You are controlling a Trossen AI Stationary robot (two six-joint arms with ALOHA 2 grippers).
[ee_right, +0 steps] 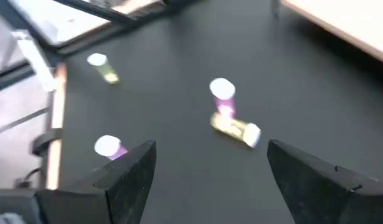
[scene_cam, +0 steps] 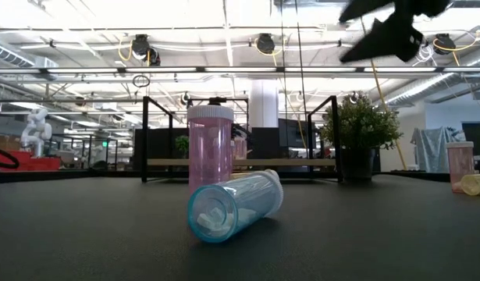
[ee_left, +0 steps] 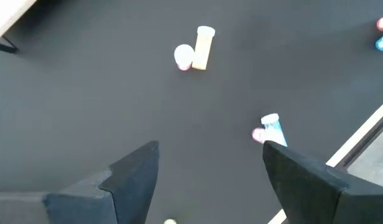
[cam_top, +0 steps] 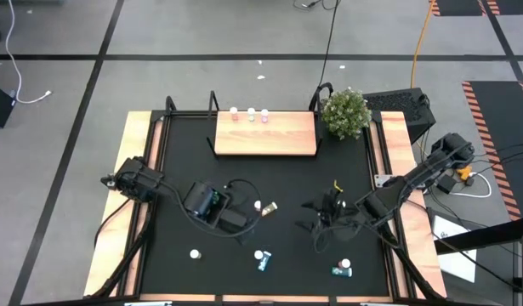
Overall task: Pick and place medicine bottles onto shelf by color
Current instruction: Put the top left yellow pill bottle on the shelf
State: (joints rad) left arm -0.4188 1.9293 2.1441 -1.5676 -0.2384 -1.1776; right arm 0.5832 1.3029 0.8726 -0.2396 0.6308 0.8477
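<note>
On the black mat [cam_top: 184,144], along the front edge of the table [cam_top: 135,136], three groups of bottles, five in total. Toward the front left corner, one single bottle [cam_top: 195,253] with a white cap. At the middle of the front edge, a teal bottle [scene_cam: 232,204] lying on its side, with an upright pink bottle [scene_cam: 210,144] just behind it. Toward the front right corner, a second teal bottle [cam_top: 339,271] lying down, with a white-capped neighbour [cam_top: 346,263] touching it or almost touching it; cannot tell which.

In the middle of the table, two more: a yellow bottle [ee_right: 236,129] lying down and a purple bottle [ee_right: 222,93] standing upright just beside it. On the side of the table's left edge from this pair, the left gripper [ee_left: 210,155], fingers spread wide, nothing between them, above bare mat. On the side of the right edge, the right gripper [ee_right: 210,152], also spread apart and empty, above the mat.

At the far edge, one shelf [cam_top: 265,136] of light wood. On it, three bottles [cam_top: 251,113] standing in a row along its far side, with white caps, the outer two pinkish and the middle one bluish. Just beside the shelf, at the far right corner, one potted plant [cam_top: 345,112].
</note>
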